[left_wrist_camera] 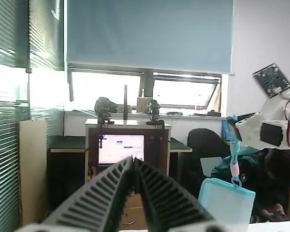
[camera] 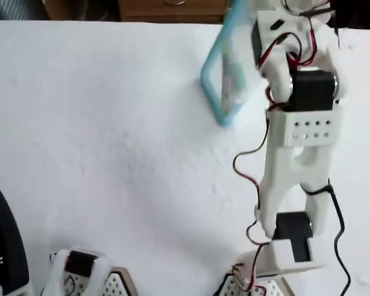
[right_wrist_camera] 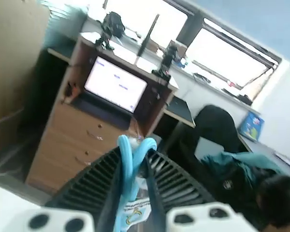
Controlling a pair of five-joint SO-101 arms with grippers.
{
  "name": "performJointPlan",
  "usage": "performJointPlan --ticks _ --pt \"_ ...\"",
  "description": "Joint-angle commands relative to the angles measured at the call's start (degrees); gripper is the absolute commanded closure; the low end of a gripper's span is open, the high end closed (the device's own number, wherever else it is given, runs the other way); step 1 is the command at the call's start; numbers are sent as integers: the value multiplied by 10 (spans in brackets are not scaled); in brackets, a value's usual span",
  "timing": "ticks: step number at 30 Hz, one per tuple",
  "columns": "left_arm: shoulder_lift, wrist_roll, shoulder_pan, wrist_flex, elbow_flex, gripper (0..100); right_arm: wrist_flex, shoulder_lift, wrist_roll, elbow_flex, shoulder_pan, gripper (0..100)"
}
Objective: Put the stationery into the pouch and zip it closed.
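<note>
While your right gripper (right_wrist_camera: 135,162) is clamped on the light blue cord loop (right_wrist_camera: 127,147) of the translucent light blue plastic pouch (camera: 224,80), the pouch hangs from that loop over the far side of the white table (camera: 111,135), standing on edge rather than lying flat. I cannot tell whether its lower edge touches the table. In the left wrist view you see it dangling below the loop, well off to one side of your left gripper (left_wrist_camera: 134,163). That gripper's ribbed black jaws are pressed together on nothing and point out into the room, while the left arm (camera: 80,266) sits folded at the near edge of the table. In the high view, pale green and pink shapes show through the pouch's wall. I judge these to be the stationery, already inside, though they are too blurred for you to be sure. If that is right, the loading half of the task is done and the zip is what remains. None of the views shows the zip clearly, so you cannot tell whether it is open or shut. Should it be open, a pouch hanging from a cord will be awkward to close. You would probably need to lay it on the table, pin one end with one gripper and draw the slider along with the other.
</note>
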Motion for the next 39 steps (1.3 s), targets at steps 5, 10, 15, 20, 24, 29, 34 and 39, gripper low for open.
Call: performJointPlan --ticks 5,10,15,20,24,29,34,39 --pt "12 -2 -121 -16 120 975 3 -92 -2 -35 -87 981" --pt "13 -2 -175 -54 209 975 3 -138 0 -40 -147 981" --pt "13 -2 -185 -82 264 976 0 -169 1 -40 -225 981" --pt "14 -2 -182 -85 277 976 4 -168 -3 -33 -243 981" --pt "14 -2 -182 -85 278 976 38 -153 -11 -16 -233 981" --pt "14 -2 -182 -85 278 976 131 -148 -73 -10 -226 981" --pt "14 -1 -180 -85 279 975 164 -151 -76 -14 -247 981" --pt "14 -1 -158 -84 282 972 165 -176 -74 -14 -260 981"
